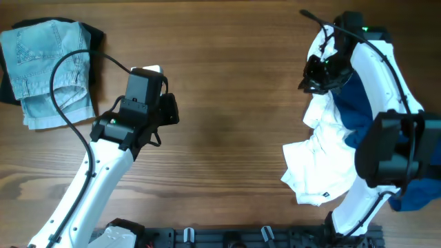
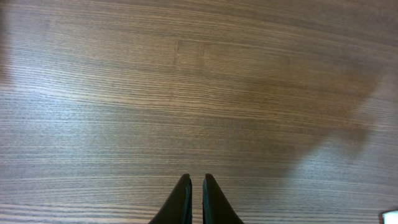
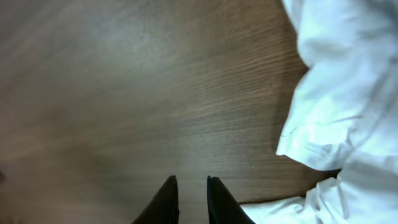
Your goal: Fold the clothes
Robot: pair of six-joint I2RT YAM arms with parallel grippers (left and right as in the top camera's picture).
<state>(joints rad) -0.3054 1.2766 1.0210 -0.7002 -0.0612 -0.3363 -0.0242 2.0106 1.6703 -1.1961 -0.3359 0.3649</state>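
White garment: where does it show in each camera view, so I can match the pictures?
Overhead: the white garment lies crumpled at right, partly under the right arm.
Left wrist: not in it, only bare table.
Right wrist: it fills the right edge, right of the nearly closed jaws.
Shared landmark: the wood-grain table, seen in all three views.

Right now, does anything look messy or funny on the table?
Yes. The white garment lies crumpled in a heap at the right side, with a dark blue piece bunched beside it under the right arm, not yet folded. The pale denim at the far left looks folded, lying on something dark.
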